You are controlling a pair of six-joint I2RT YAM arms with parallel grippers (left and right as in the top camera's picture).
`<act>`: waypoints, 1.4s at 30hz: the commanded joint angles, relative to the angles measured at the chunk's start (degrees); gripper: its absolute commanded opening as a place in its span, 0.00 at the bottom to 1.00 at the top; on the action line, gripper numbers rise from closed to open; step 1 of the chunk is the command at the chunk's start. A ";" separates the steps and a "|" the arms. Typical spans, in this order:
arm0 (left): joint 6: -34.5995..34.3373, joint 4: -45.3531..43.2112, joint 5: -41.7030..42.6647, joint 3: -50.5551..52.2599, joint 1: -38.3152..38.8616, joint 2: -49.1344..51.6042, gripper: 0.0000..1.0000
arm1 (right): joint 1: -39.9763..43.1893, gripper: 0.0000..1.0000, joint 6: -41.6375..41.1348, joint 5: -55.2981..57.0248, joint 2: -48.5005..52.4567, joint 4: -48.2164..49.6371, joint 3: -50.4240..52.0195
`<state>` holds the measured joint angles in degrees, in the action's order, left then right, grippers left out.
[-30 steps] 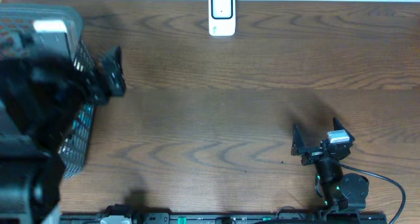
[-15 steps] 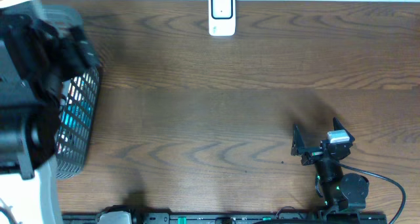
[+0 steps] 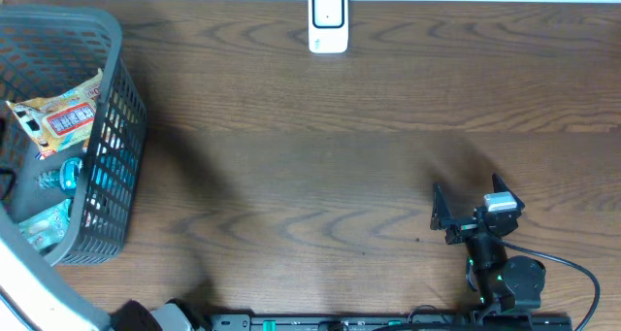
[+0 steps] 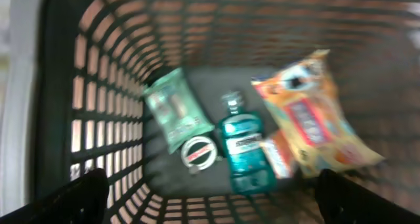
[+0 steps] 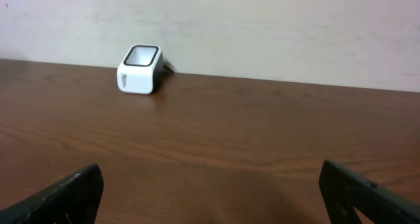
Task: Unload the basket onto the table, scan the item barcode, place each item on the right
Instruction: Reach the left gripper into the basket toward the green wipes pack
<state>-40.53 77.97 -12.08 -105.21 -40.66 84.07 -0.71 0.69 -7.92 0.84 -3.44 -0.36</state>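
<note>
My left pincer point(image 4: 213, 201) hangs over the dark basket point(image 4: 98, 86) at the table's nine o'clock, jaws spread wide, gripping nothing. Inside lie a teal bottle point(image 4: 246, 152), an orange packet point(image 4: 312, 125) at its two o'clock, a green pouch point(image 4: 174, 109) at ten, and a blurred ring point(image 4: 199, 152), perhaps tape. My right pincer point(image 5: 213, 201), equally wide and empty, sits at five o'clock, facing the white scanner point(image 5: 140, 69) at twelve.

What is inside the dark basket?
Inside the basket lie a green packet, a teal bottle, a small round item and an orange bag. The bag covers part of a smaller packet, and whatever lies beneath these items is hidden.
</note>
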 commanded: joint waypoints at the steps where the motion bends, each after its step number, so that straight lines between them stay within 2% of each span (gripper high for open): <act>1: -3.37 0.11 1.62 3.98 -3.08 3.50 0.98 | -0.57 0.99 0.24 0.09 -0.46 -0.22 0.04; 6: -6.56 -2.78 1.62 12.41 -4.83 7.82 0.98 | -0.57 0.99 0.24 0.09 -0.46 -0.22 0.04; 12: -13.92 -10.67 1.60 24.41 -5.77 9.62 0.98 | -0.57 0.99 0.24 0.09 -0.46 -0.22 0.04; 20: -14.69 -25.27 3.21 35.65 -8.41 10.54 0.98 | -0.57 0.99 0.24 0.09 -0.46 -0.22 0.04; 25: -19.69 -28.46 4.15 38.91 -10.67 12.83 0.98 | -0.57 0.99 0.24 0.09 -0.46 -0.22 0.04; 38: -19.52 -33.88 4.15 39.43 -11.72 25.59 0.98 | -0.57 0.99 0.24 0.09 -0.46 -0.22 0.04; 42: -18.21 -33.75 4.13 39.34 -11.72 26.38 0.75 | -0.57 0.99 0.24 0.09 -0.46 -0.22 0.04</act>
<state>-59.46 42.94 -6.76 -68.18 -51.75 105.95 -0.73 0.71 -7.92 0.84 -3.44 -0.36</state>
